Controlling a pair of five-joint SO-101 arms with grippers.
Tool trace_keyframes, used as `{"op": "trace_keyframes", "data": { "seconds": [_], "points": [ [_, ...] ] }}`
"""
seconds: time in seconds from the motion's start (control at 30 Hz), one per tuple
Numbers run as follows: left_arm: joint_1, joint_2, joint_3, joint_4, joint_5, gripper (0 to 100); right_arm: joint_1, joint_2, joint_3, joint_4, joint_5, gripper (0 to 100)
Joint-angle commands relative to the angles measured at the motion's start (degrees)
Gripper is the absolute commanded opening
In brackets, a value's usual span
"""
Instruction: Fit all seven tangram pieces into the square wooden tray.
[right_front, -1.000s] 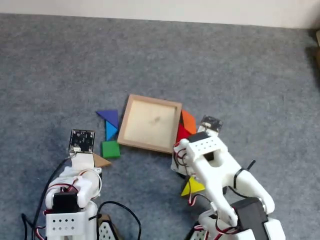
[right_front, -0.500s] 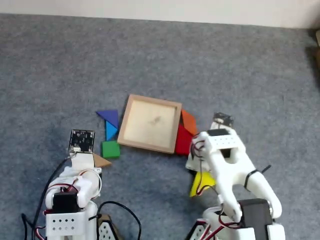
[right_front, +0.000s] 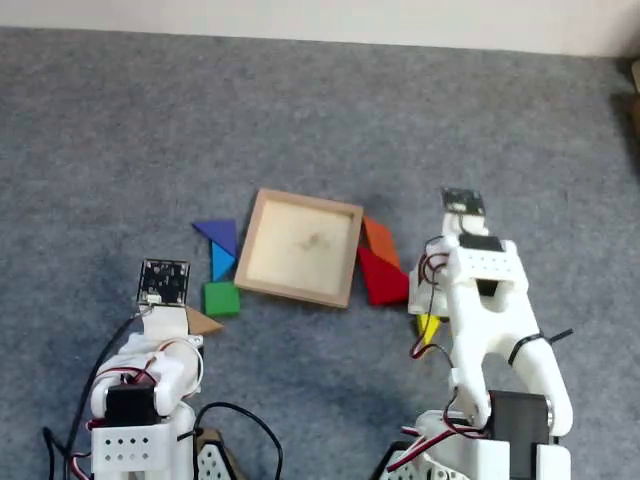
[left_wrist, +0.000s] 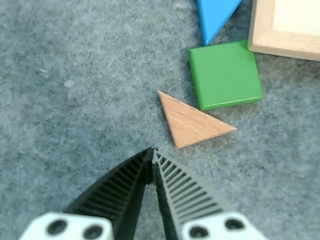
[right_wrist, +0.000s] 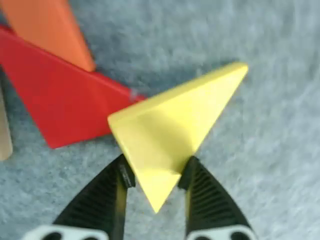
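Note:
The square wooden tray (right_front: 300, 247) lies empty mid-table. Left of it are a dark blue triangle (right_front: 218, 236), a light blue triangle (right_front: 220, 260), a green square (right_front: 221, 298) and a wooden triangle (right_front: 205, 322). An orange piece (right_front: 378, 240) and a red triangle (right_front: 382, 277) touch the tray's right side. My right gripper (right_wrist: 155, 172) is shut on one corner of the yellow triangle (right_wrist: 175, 125), just right of the red triangle (right_wrist: 65, 105). My left gripper (left_wrist: 152, 152) is shut with nothing in it, a short way from the wooden triangle (left_wrist: 192, 124).
Grey carpet covers the table. The left arm (right_front: 150, 385) stands at the near left, the right arm (right_front: 485, 300) at the near right. Open carpet lies beyond the tray and far right.
My right arm has swung right and away from the tray's near corner, carrying the yellow triangle and uncovering the red triangle. The left arm has kept still.

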Motion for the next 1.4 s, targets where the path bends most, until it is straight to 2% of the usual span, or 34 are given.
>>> {"op": "trace_keyframes", "data": {
  "seconds": [0.0, 0.53, 0.83, 1.2, 1.37],
  "points": [
    [1.19, -2.59, 1.19, 0.44, -0.18, 1, 0.57, -0.04, -3.47, -1.01, 3.25, 0.4],
    [1.19, -2.59, 1.19, 0.44, -0.18, 1, 0.84, -0.13, -5.14, -1.01, 3.43, 0.4],
    [1.19, -2.59, 1.19, 0.44, -0.18, 1, 7.25, -0.04, -6.55, -1.01, 3.43, 0.4],
    [1.19, -2.59, 1.19, 0.44, -0.18, 1, 7.69, -0.31, -6.64, -3.38, 3.43, 0.4],
    [1.19, -2.59, 1.19, 0.44, -0.18, 1, 4.62, -8.75, -8.31, -1.63, 3.43, 0.4]
  ]
}}
